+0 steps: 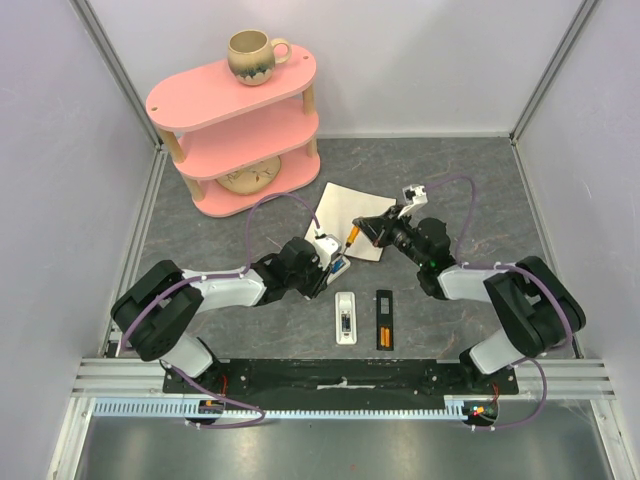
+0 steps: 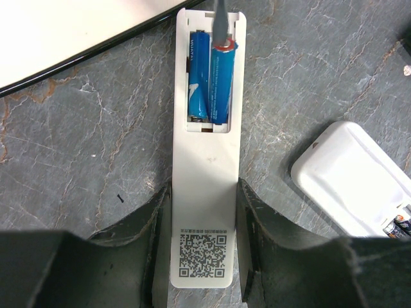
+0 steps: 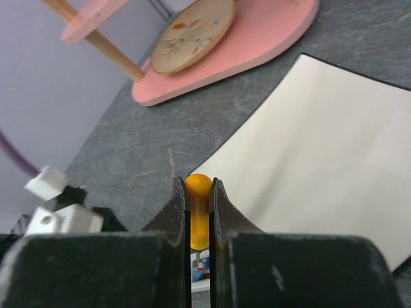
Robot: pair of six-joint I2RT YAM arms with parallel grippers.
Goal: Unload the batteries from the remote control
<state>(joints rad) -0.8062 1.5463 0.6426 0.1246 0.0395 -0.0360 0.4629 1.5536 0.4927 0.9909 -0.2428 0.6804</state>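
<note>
My left gripper (image 2: 205, 215) is shut on the lower end of a white remote (image 2: 205, 160) lying face down, its battery bay open. Two blue batteries (image 2: 209, 77) lie side by side in the bay. My right gripper (image 3: 198, 192) is shut on the orange-handled screwdriver (image 3: 198, 215). The screwdriver's metal tip (image 2: 220, 22) touches the top end of the right blue battery. In the top view the left gripper (image 1: 330, 266) and the screwdriver's tip are both at this remote (image 1: 339, 266).
A second white remote (image 1: 346, 318) and a black remote (image 1: 385, 320) holding orange batteries lie near the front. A white sheet (image 1: 352, 215) lies behind the grippers. A pink shelf (image 1: 235, 130) with a mug (image 1: 254, 55) stands at the back left.
</note>
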